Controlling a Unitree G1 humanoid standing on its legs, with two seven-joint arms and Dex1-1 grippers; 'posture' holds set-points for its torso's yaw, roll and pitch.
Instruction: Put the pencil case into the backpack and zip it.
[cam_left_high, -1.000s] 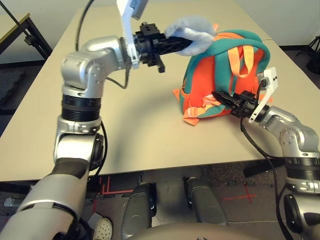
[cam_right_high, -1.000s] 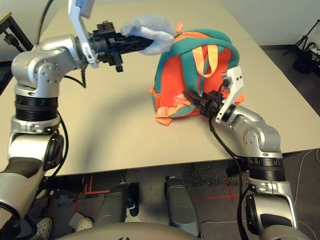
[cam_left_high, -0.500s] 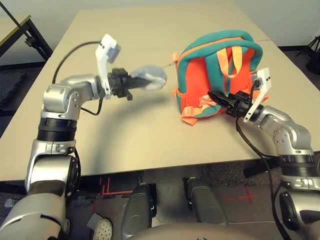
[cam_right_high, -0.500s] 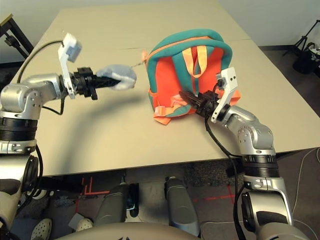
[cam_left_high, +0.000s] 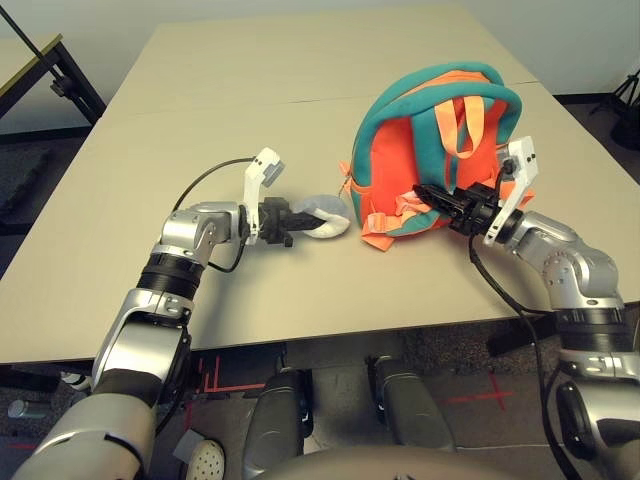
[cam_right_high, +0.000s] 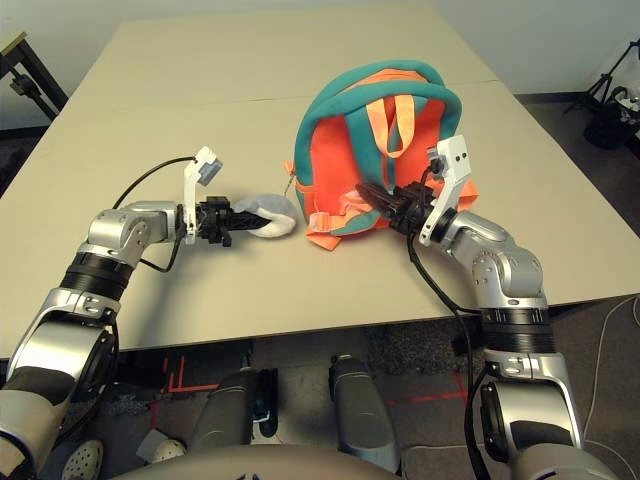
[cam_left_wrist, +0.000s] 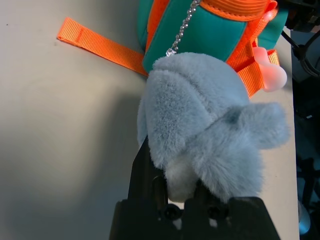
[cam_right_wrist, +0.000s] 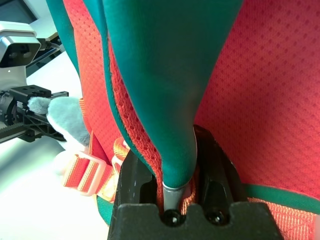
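Two hands pinching: left hand (cam_left_high: 312, 222) plush charm (cam_left_wrist: 210, 125), right hand (cam_left_high: 428, 193) backpack (cam_left_high: 440, 130) strap (cam_right_wrist: 165, 85)

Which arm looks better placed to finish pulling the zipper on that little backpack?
The left. Its claw grips the plush charm, whose chain runs to the backpack, so it could probably tug from there. The right claw is busy pinching a teal strap, steadying the bag.

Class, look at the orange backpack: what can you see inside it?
Nothing inside shows. The backpack stands with its strap side facing the camera, its teal-trimmed fabric covering the interior, so whether the pencil case is within cannot be told.
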